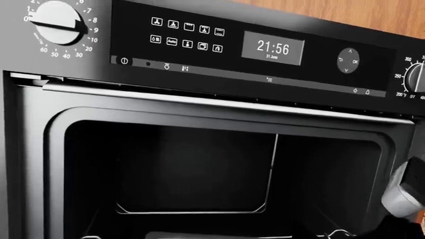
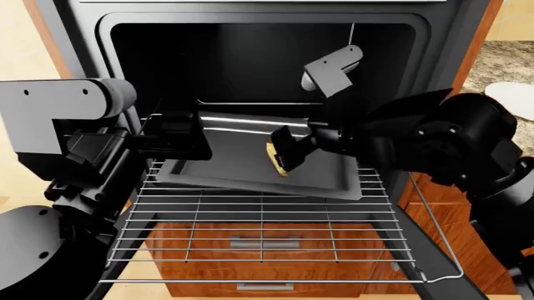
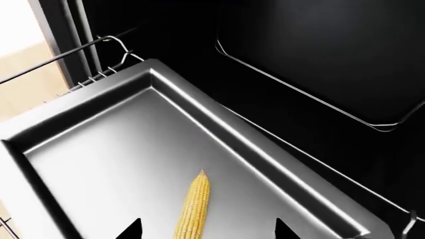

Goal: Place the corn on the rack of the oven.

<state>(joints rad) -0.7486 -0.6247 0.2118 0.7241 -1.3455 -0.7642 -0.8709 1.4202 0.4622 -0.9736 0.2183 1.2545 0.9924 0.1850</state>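
Observation:
The black oven (image 2: 250, 56) stands open, its silver wire rack (image 2: 259, 231) pulled out toward me. A dark rimmed baking tray (image 2: 217, 156) rests on the rack's rear part. The yellow corn (image 3: 194, 206) points tip-first over the tray floor (image 3: 113, 149), between the two black fingertips (image 3: 133, 230) of my right gripper (image 3: 207, 230). The fingers are open, with a gap on each side of the cob. In the head view the corn (image 2: 276, 161) shows at the right gripper (image 2: 288, 153). My left gripper (image 2: 179, 137) is held in front of the oven, its jaws hidden.
The oven's control panel and clock (image 1: 272, 50) sit above the dark cavity (image 1: 199, 164). Wooden drawers (image 2: 259, 247) lie below the rack. A white plate (image 2: 513, 100) sits on the counter at right. Rack wires (image 3: 99, 74) show beside the tray.

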